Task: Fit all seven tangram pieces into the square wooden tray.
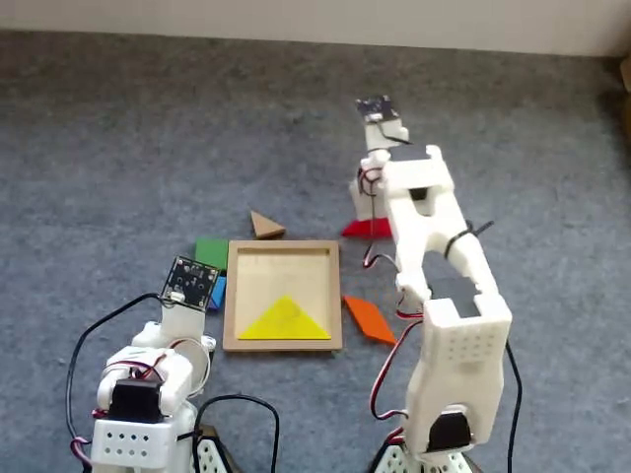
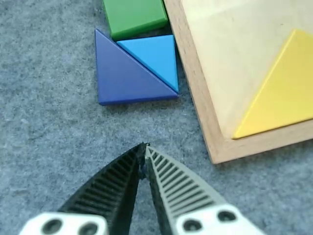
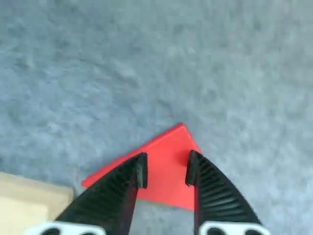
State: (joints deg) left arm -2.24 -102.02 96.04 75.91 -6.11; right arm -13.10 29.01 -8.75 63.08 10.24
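- The left pincer point(image 2: 145, 152) is closed on nothing, its tips meeting over bare grey counter point(image 2: 49, 122) just off the near left corner of the square wooden tray point(image 2: 195, 93).
- Just beyond those tips a dark blue triangle point(image 2: 122, 78) and a light blue triangle point(image 2: 156, 56) lie long edge to long edge. A green square point(image 2: 136, 14) sits past them. All three lie along the tray's left wall, outside it.
- Inside the tray, a yellow triangle point(image 1: 285, 319) lies with its long edge along the near wall. The rest of the floor is bare wood.
- An orange piece point(image 1: 370, 319) lies on the counter just off the tray's near right corner.
- A brown triangle point(image 1: 264, 226) sits just past the far wall.
- Farthest out, the red piece point(image 3: 171, 142) lies flat near the tray's far right corner, outside it. The right pincer point(image 3: 166, 169) is open directly over it, one jaw on each side, so this arm is the one placed for it.
- The tray lies back toward the left of the red piece, so a grasp would need a carry inward and toward the arms. Whether the jaws are low enough to bite the thin edges, I cannot tell.
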